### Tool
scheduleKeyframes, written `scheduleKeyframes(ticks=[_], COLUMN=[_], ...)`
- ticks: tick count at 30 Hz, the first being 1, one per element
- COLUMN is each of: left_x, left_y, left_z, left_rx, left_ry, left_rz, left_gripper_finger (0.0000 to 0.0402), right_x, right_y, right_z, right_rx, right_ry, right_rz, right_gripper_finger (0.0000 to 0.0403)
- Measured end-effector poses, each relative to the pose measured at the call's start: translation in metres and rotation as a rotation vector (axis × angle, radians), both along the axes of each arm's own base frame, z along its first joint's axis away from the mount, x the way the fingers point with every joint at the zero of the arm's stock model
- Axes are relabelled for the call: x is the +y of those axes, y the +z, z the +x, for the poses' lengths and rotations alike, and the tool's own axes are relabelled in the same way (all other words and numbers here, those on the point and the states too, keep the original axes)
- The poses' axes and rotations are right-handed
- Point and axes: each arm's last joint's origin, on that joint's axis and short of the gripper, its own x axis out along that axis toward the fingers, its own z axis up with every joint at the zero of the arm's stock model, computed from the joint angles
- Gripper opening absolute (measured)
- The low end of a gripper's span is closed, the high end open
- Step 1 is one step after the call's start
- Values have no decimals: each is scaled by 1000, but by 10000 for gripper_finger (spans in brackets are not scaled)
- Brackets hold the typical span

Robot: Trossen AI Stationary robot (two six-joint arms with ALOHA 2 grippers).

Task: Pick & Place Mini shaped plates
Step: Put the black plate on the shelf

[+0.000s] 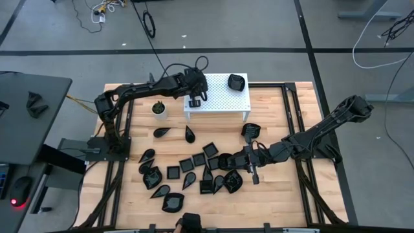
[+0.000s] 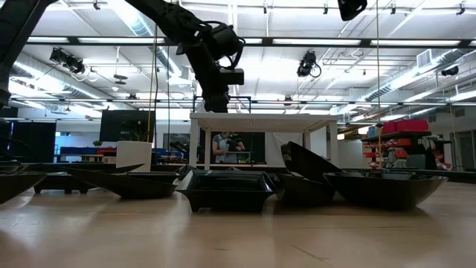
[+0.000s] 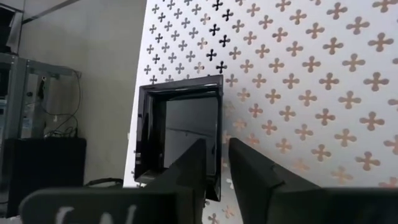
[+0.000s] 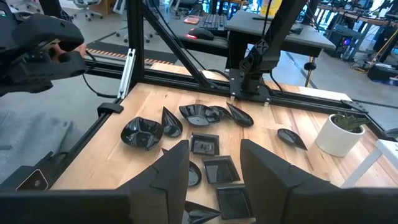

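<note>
left hand (image 1: pixel 195 101) narrowly parted over square plate (image 3: pixel 180 134) on white stand (image 1: pixel 226 97); right hand (image 4: pixel 214 163) part open, empty.

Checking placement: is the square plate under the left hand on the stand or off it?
On: the square plate lies flat on the white stand.

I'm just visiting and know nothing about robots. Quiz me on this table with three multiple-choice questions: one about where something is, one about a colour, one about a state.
1. Where is the left gripper?
A. over the white stand
B. beside the plant pot
C. off the table

2. What colour are the mini plates?
A. white
B. black
C. green

3. The square plate on the stand is:
A. lying flat
B. stacked on another
C. lifted high

Answers: 1 A, high view shows it there. 2 B, all glossy black. 3 A, left wrist view shows it flat.
</note>
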Motion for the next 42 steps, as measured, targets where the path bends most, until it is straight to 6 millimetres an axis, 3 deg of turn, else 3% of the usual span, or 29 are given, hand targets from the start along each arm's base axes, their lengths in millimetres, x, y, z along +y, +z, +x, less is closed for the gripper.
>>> scheduleKeyframes(ticks=[12,19,24,30,35,38,42], left_x=[-15,-33,-64,-117,-141,-155,-173], left_y=[9,39,69,98,113,106,81], left_z=[2,-6,-19,-61,-113,-142,-169], left_rx=[44,-11,-93,-23,-75,-173,-288], left_ry=[-48,-89,-54,-88,-3,58,82], left_rz=[57,97,80,-31,-253,-366,-534], left_gripper_finger=[134,173,193,186,166,154,140], right_x=[0,0,0,-1,-4,-4,-5], right_y=[1,1,1,5,8,5,-13], right_z=[0,0,0,2,5,14,33], right_rx=[-10,-16,-13,-53,-97,-126,-139], right_ry=[1,3,3,2,-15,-22,-38], right_rz=[0,-3,-8,-9,13,-19,-95], right_gripper_finger=[149,149,149,149,149,149,149])
